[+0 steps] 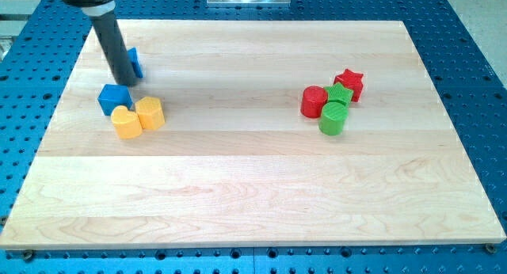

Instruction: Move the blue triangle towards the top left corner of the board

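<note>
the wooden desk (253, 195) lay on a blue perforated base (475, 84), filling most of the view. my tip (129, 81) stood near the view's top left of the desk, at the end of the dark rod (113, 44) that slanted down from the view's top edge. the arm carried no hand, so there was nothing spread or pressed together to tell of; only the rod showed.

a blue block (136, 62), partly hidden behind the rod, sat touching or just beside the rod on the view's right of it and slightly above my tip; its shape could not be made out fully. just below my tip sat a second blue block (114, 97), angular in shape. below that, touching it, lay a yellow heart (126, 122), and a second yellow block (150, 113) leaned against the heart on its right.

well apart, far to the view's right of my tip, four blocks clustered: a red cylinder (314, 101), a green cylinder (333, 119), a green star (341, 93) and a red star (350, 82), all touching or nearly so.
</note>
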{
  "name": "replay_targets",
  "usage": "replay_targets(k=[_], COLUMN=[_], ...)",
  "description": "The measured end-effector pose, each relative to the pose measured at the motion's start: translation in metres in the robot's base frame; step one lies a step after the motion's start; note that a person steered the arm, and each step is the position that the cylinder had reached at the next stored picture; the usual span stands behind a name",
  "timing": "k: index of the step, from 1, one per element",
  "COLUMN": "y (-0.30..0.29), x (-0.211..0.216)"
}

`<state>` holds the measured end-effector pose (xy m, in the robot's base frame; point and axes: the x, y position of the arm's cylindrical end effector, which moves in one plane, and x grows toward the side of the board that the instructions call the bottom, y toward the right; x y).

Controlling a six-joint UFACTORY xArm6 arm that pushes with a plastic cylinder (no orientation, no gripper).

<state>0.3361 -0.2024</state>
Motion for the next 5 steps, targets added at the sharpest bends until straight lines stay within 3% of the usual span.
replay_targets(k=[1,2,3,4,5], y=[0.001,0.041,0.038,-0.014,0.003], x=[-0.044,-0.040,-0.068,-0.069,-0.048])
